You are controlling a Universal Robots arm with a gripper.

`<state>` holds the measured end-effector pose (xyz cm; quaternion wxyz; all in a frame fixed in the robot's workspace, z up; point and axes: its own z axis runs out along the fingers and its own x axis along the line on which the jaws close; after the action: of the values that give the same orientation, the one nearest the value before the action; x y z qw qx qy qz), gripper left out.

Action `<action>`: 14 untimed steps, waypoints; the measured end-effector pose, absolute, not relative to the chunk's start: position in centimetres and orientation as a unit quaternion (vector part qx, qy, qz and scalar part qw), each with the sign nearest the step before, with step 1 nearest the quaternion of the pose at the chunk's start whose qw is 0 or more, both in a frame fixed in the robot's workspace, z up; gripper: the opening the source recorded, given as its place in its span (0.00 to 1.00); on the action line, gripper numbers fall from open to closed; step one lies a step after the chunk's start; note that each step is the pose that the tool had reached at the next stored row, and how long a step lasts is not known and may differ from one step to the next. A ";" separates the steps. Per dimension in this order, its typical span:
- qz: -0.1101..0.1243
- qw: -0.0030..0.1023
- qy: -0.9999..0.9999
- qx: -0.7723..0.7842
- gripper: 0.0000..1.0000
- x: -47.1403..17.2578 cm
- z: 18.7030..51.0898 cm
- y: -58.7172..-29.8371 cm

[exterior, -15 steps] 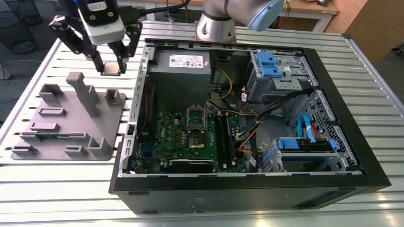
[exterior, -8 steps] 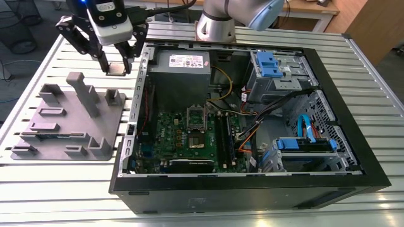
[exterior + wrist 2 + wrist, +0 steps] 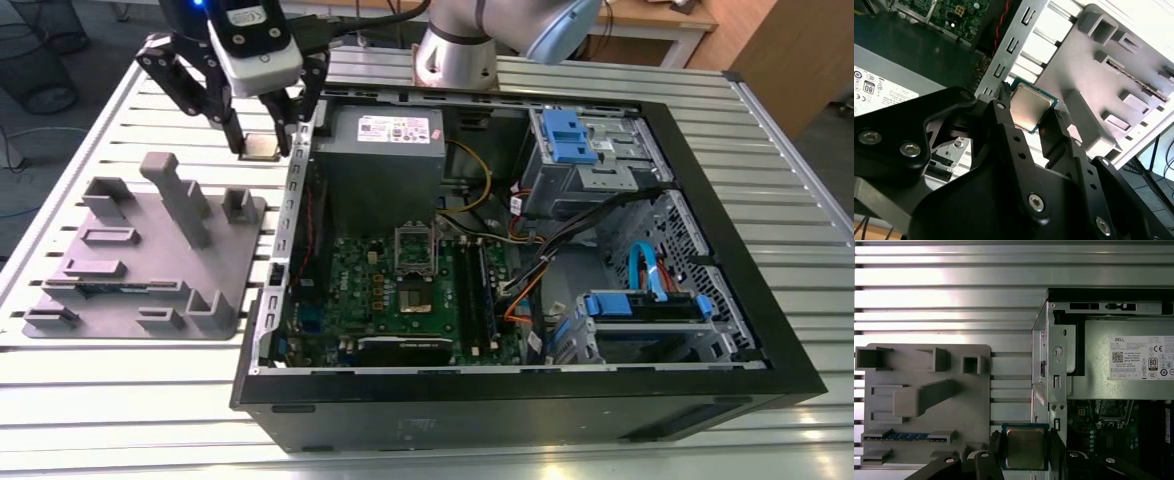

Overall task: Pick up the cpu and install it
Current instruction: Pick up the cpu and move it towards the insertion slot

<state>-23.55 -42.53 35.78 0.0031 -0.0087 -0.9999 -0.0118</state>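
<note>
Just outside the computer case, by the wall against which the grey power supply is mounted, the gripper is seen over the slatted metal table. The cpu is clamped between its two black fingers, which are pressed against opposite edges of the chip. In both wrist views the dull silver top of the chip is turned toward the camera and is bordered by a thin green rim. The chip is carried flat and appears to hang clear of the table surface, with a wide gap beneath it.

A grey fixture plate with raised blocks and slots is laid on the table beside the same case wall. The cpu is placed between this plate and the case, near the plate's corner and just beside the wall, without either being touched. A long narrow green circuit strip is seated in one slot of the plate, on the part lying farther from the power supply.

Inside the case, the green motherboard is exposed beyond the power supply, and a silver-framed socket with a dark middle is seen on it, well apart from the cpu. Blue drive brackets are fitted along the opposite side of the case.
</note>
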 end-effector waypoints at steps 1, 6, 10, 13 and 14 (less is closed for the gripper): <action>-0.012 0.003 -1.000 -0.009 0.47 -23.4 35.8 -42.5; -0.012 0.003 -1.000 -0.009 0.47 -22.5 35.8 -42.5; -0.012 0.003 -1.000 -0.009 0.47 -21.8 35.8 -42.5; -0.012 0.003 -1.000 -0.009 0.47 -21.2 35.8 -42.5; -0.012 0.003 -1.000 -0.009 0.47 -20.9 35.8 -42.5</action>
<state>-20.93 -42.53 35.76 0.0030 -0.0087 -0.9999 -0.0118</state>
